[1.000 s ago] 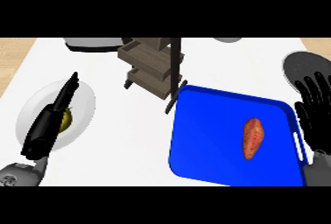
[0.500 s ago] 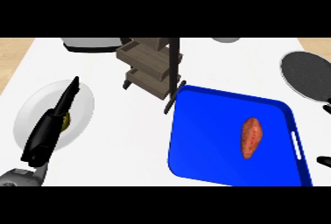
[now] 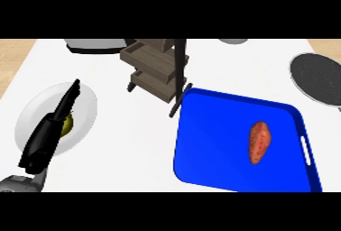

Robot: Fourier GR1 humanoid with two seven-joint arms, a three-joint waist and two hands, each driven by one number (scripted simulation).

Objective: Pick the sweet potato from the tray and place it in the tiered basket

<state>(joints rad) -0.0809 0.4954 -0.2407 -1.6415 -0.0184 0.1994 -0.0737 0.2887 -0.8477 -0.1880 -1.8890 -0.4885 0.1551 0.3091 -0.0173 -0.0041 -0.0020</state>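
While the sweet potato (image 3: 259, 142) lies on the blue tray (image 3: 220, 135), nothing grips it.
Left hand (image 3: 50, 128), fingers straight, lies over a white plate (image 3: 83, 110); tray sits well to its right, tiered basket (image 3: 158, 67) beyond.

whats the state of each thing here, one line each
sweet potato: lying on the blue tray, untouched
tiered basket: upright, no sweet potato in it
white plate: holds a yellow-green item, mostly hidden
left hand: open, fingers straight, over the plate
right hand: out of view
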